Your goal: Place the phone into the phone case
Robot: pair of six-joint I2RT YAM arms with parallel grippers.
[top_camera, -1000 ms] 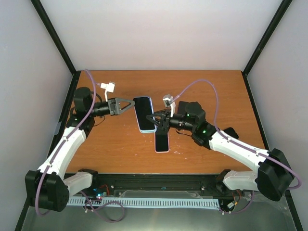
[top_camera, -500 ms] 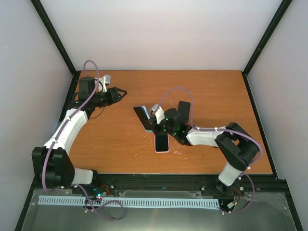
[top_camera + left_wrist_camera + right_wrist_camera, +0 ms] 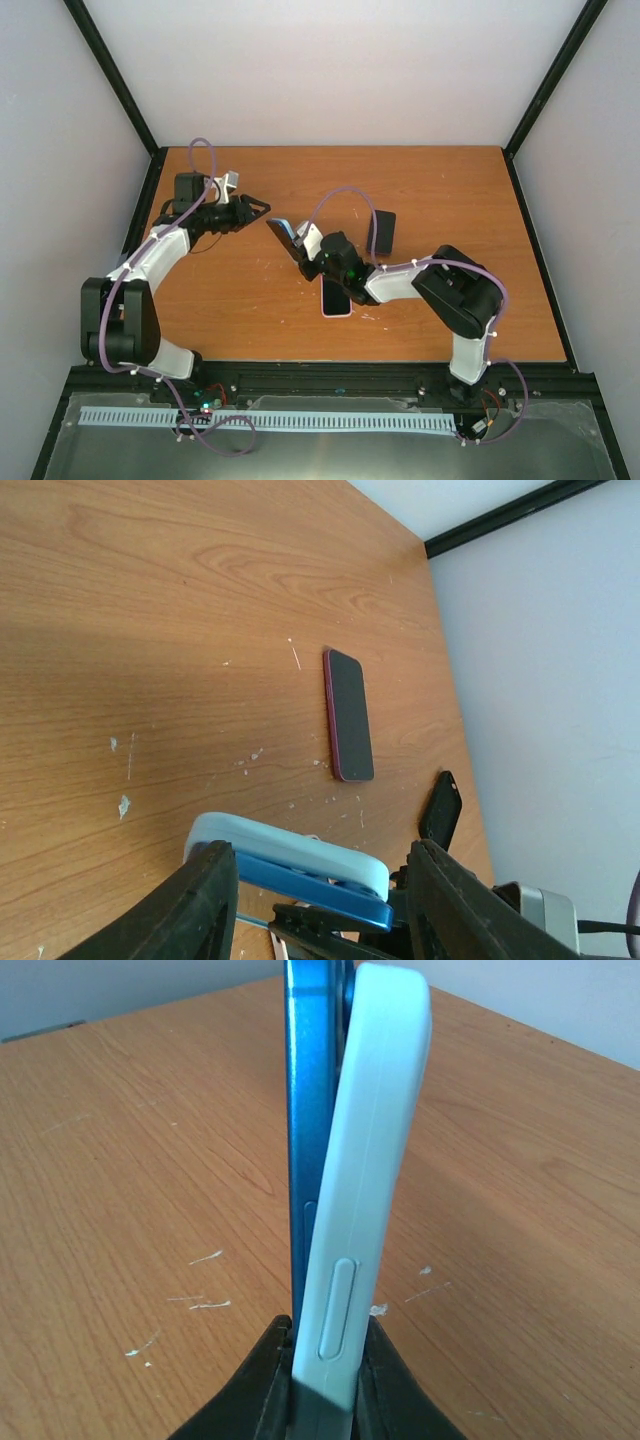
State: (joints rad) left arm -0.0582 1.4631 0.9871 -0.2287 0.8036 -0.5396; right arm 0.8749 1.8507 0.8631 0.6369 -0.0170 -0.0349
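Observation:
A blue phone (image 3: 305, 1110) lies pressed against a light blue phone case (image 3: 370, 1160). The two are close at the bottom and gape apart at the top. My right gripper (image 3: 325, 1360) is shut on the lower end of the pair and holds them on edge above the table (image 3: 283, 236). In the top view the left gripper (image 3: 258, 207) sits just left of the pair's upper end, open, with a small gap to it. In the left wrist view the case (image 3: 290, 845) and phone (image 3: 320, 895) show between the left fingers (image 3: 215, 900), which grip nothing.
A dark phone with a red rim (image 3: 336, 297) lies flat on the wooden table (image 3: 450, 190), just below the right gripper. A black case (image 3: 384, 232) rests to the right of it; the left wrist view shows both, phone (image 3: 349, 715) and case (image 3: 440, 808).
The right gripper has lifted the blue phone and case off the table and turned them on edge. The left gripper drew back to the left, came partway back, and its jaws have narrowed.

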